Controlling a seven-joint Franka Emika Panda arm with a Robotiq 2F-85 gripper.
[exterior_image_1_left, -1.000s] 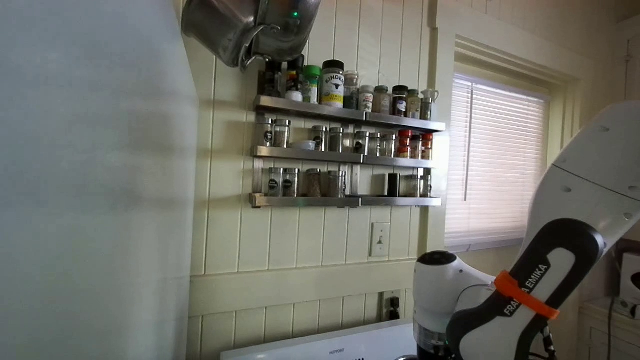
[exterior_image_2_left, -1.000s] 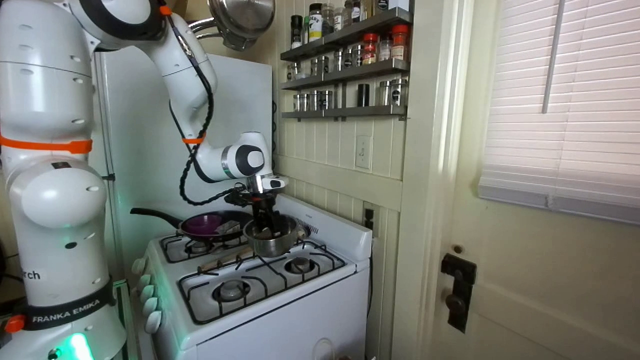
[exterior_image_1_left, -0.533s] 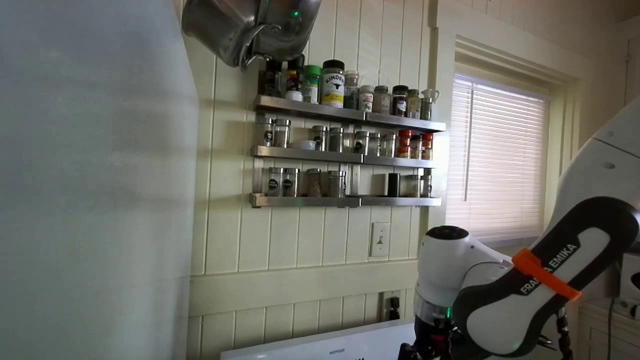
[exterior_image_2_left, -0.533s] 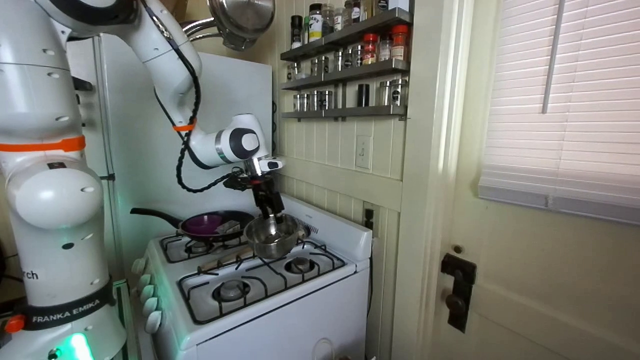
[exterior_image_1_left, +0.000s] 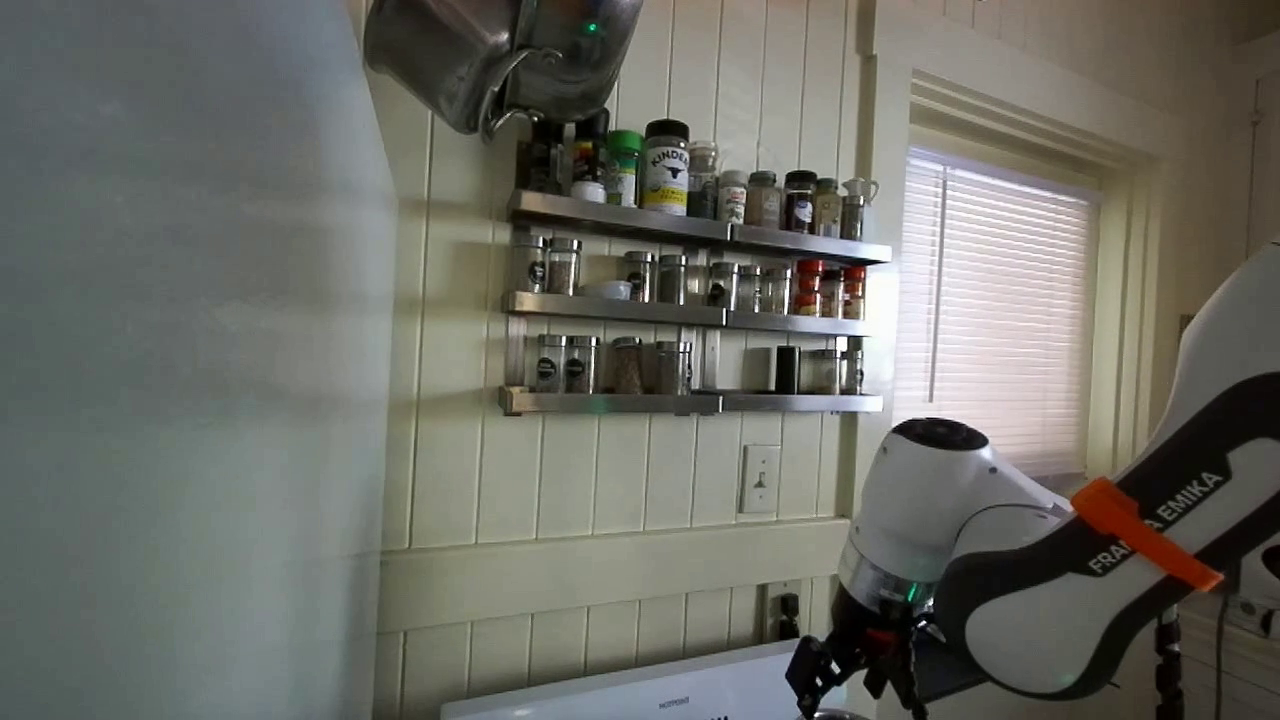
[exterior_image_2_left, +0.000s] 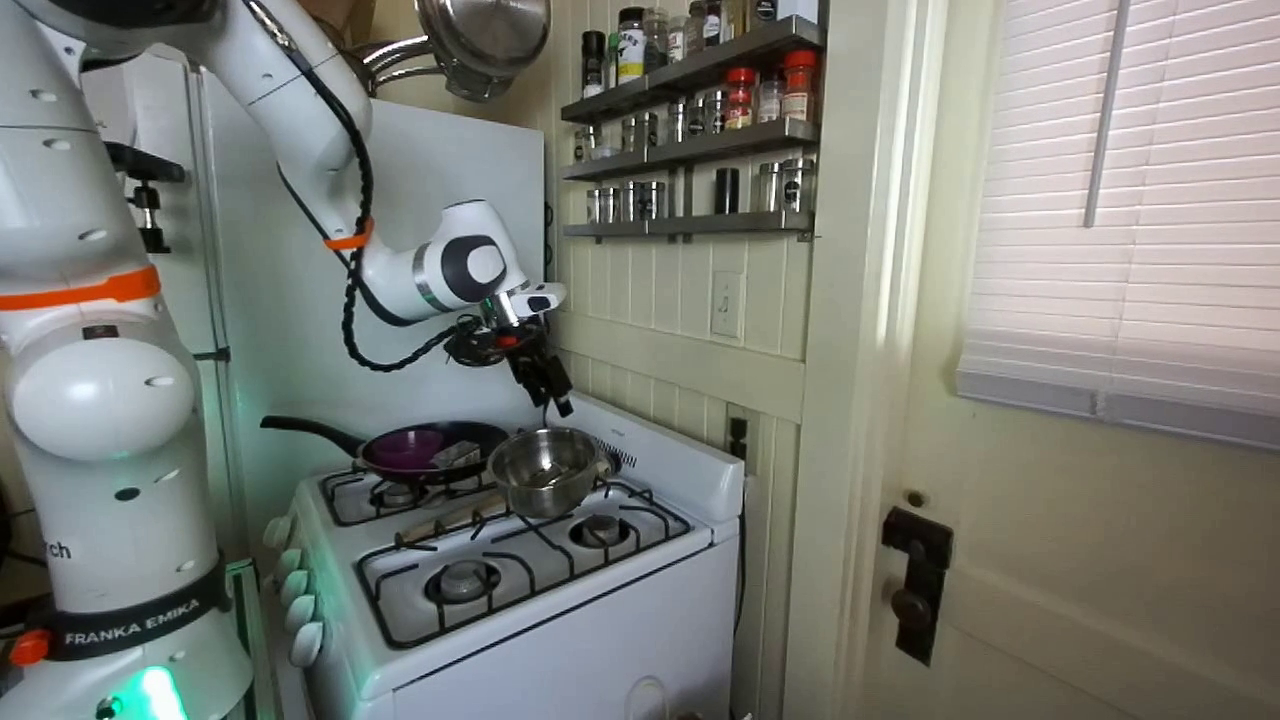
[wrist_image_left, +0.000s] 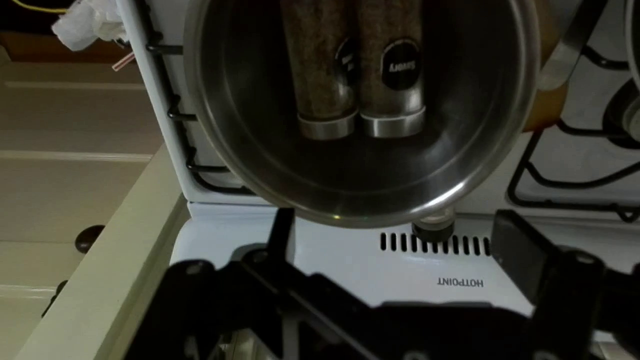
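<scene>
Hand (wrist_image_left: 392, 232) wide-jawed above steel bowl (wrist_image_left: 360, 170), two jars (wrist_image_left: 372, 82) inside, axes parallel, lids (wrist_image_left: 327, 128) toward stove's back panel (wrist_image_left: 340, 260).

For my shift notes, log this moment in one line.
gripper: open, empty | metal bowl: on stove | Savory jar, second jar: both in bowl

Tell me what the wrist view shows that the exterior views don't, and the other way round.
Only the wrist view shows the readable word "Savory" on the label of one of two jars, side by side in the metal bowl.

Only the exterior views show the wall shelves and window blind, seen in both, plus a purple bowl, clear in an exterior view.

Shared: the open, empty gripper, that metal bowl and the white stove.
</scene>
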